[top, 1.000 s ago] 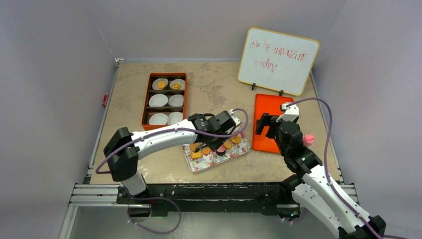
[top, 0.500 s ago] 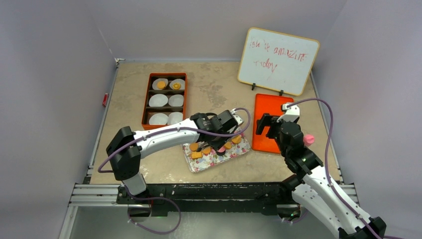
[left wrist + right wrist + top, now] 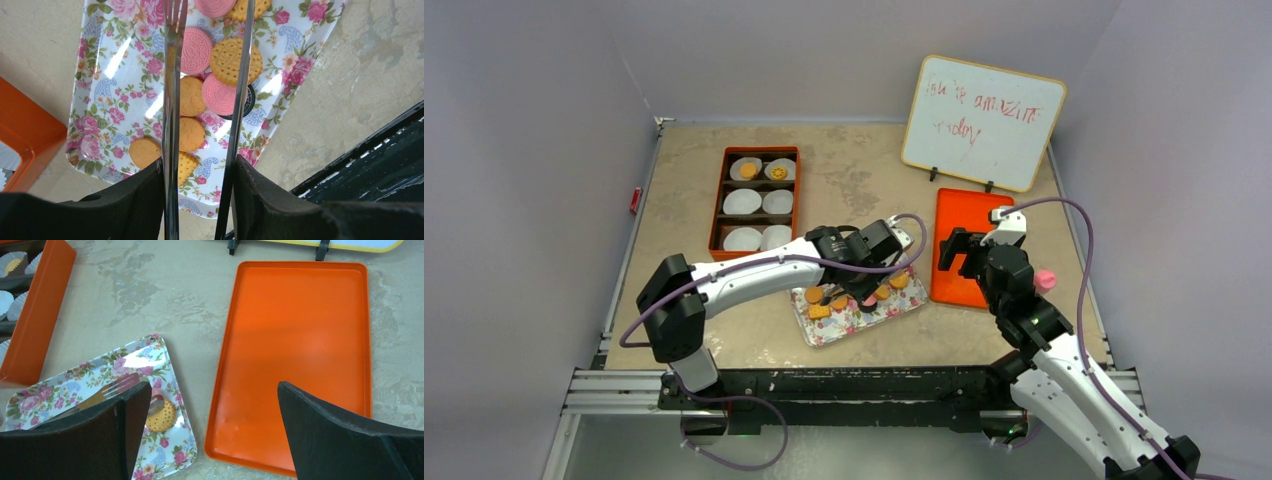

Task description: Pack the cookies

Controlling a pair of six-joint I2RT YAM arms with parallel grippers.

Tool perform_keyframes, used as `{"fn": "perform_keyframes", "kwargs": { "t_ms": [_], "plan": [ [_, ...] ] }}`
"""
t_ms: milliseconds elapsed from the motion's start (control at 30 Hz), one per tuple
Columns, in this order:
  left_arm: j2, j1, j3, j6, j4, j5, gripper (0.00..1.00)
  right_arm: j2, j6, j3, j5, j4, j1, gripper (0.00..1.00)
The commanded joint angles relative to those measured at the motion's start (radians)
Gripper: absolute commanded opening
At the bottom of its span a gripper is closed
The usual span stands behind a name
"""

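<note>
mottled beige table (image 3: 854,170), grey walls (image 3: 524,150) on three sides, a whiteboard (image 3: 982,120) standing at the back. left gripper (image 3: 200,200) is partly closed on metal tongs (image 3: 172,100), whose blades stand apart and point away from it. the cookies (image 3: 235,60) lie flat just under and ahead of those blades on a floral tray (image 3: 100,100), strung roughly along the tray's long axis, which runs out from the fingers. right gripper (image 3: 212,390) gapes wide, holding nothing, above an orange tray (image 3: 300,330).
</note>
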Motion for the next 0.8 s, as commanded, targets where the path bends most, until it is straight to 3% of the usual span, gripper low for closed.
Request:
{"fn": "perform_keyframes", "kwargs": {
  "t_ms": [0,767],
  "plan": [
    [-0.054,0.02,0.002,-0.034,0.04,0.018,0.45,-0.014,0.003,0.018,0.008,0.012,0.002,0.99],
    [-0.005,0.073,-0.037,-0.056,0.038,0.082,0.45,0.001,0.005,0.022,0.004,0.018,0.002,0.99]
  ]
}}
